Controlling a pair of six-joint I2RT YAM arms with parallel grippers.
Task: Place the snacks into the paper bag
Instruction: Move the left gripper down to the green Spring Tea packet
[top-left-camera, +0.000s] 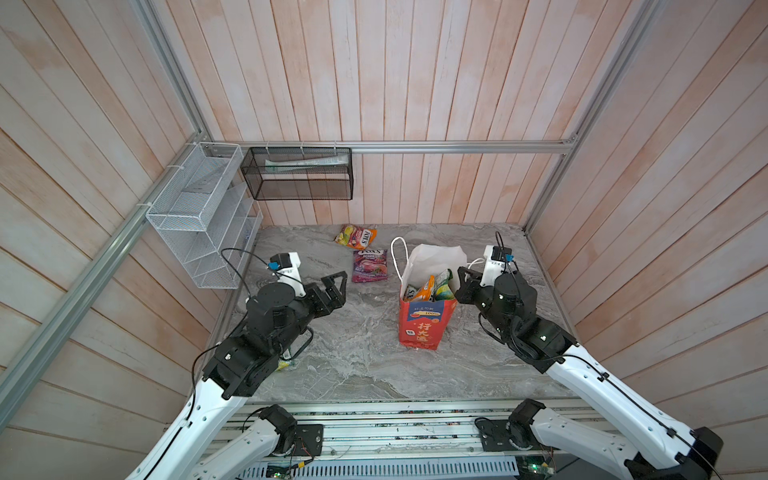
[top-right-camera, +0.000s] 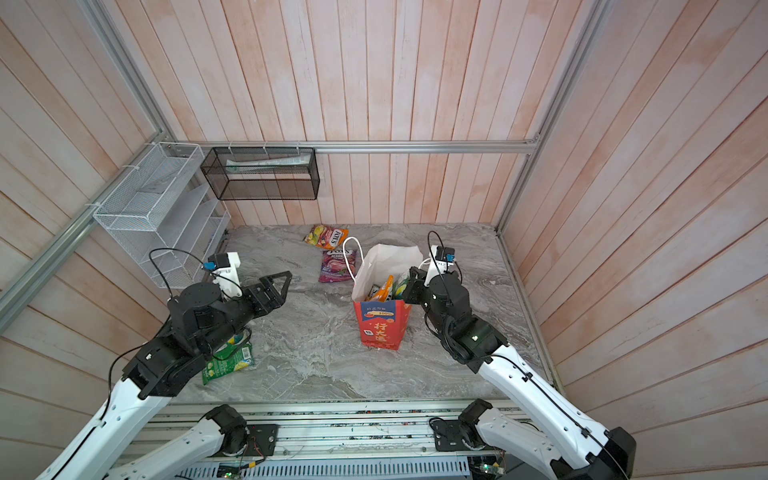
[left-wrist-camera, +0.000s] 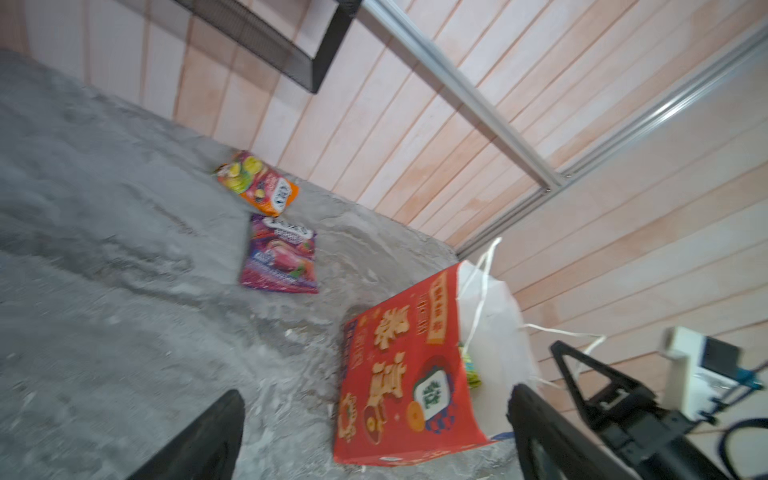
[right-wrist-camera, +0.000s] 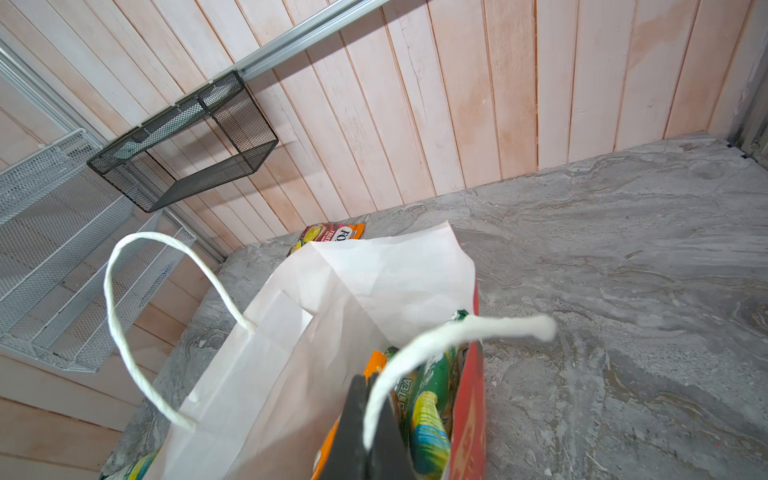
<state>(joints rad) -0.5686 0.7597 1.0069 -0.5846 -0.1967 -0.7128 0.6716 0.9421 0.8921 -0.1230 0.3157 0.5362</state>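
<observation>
The red paper bag (top-left-camera: 424, 328) (top-right-camera: 380, 328) (left-wrist-camera: 399, 374) stands upright and open at mid-table, white inside (right-wrist-camera: 291, 332). Orange and green snacks (top-left-camera: 424, 289) (right-wrist-camera: 428, 399) stick up in it. An orange packet (top-left-camera: 356, 236) (left-wrist-camera: 257, 183) and a purple packet (top-left-camera: 370, 266) (left-wrist-camera: 282, 253) lie flat behind the bag. A green packet (top-right-camera: 228, 361) lies under my left arm. My left gripper (top-left-camera: 336, 286) (left-wrist-camera: 376, 392) hovers open and empty, left of the bag. My right gripper (top-left-camera: 461, 286) (right-wrist-camera: 368, 386) is at the bag's right rim, shut on its white cord handle (right-wrist-camera: 457, 332).
A white mesh rack (top-left-camera: 199, 216) hangs on the left wall. A black mesh basket (top-left-camera: 297, 174) with a tube in it hangs on the back wall. Plank walls and aluminium rails close in the grey marble table (top-left-camera: 353, 365).
</observation>
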